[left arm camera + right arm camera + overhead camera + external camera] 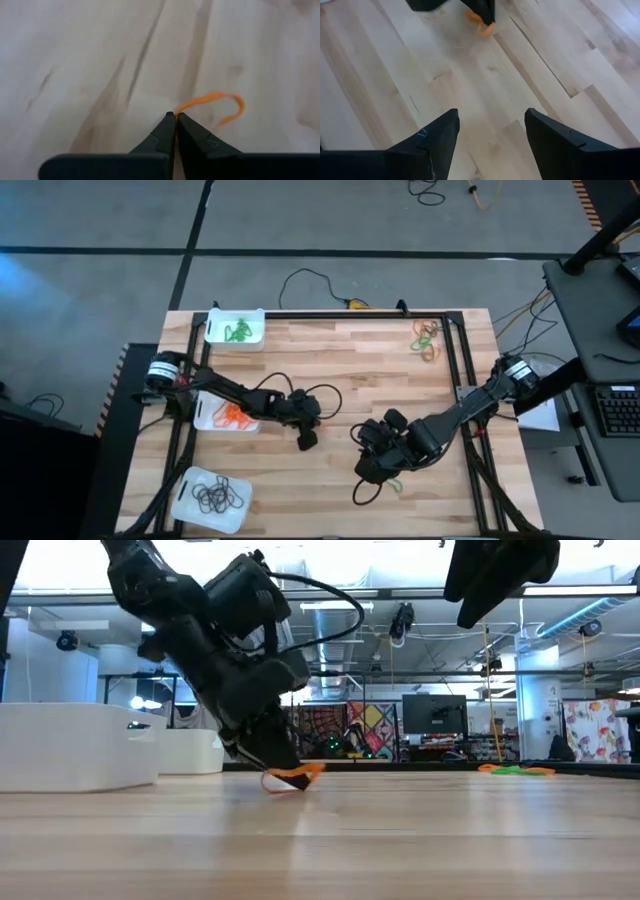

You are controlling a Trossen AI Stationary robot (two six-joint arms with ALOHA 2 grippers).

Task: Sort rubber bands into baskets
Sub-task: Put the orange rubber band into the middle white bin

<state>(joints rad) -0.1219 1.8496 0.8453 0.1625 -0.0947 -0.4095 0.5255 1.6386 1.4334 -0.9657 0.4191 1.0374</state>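
We see the left gripper (175,116) pinched on a thin orange rubber band (220,102) at mid-desk, the light wooden desk (340,370); right gripper (490,127) spread, empty, nearby; white plastic baskets (225,415) flank left.

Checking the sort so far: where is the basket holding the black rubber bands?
High view: the basket with black bands sits at the table's near-left corner, below the orange-band basket.

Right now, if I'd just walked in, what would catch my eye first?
The left gripper at the table's middle, pinched shut on an orange rubber band against the wood. Next, three white baskets along the left side, each holding one colour, and the right gripper open nearby.
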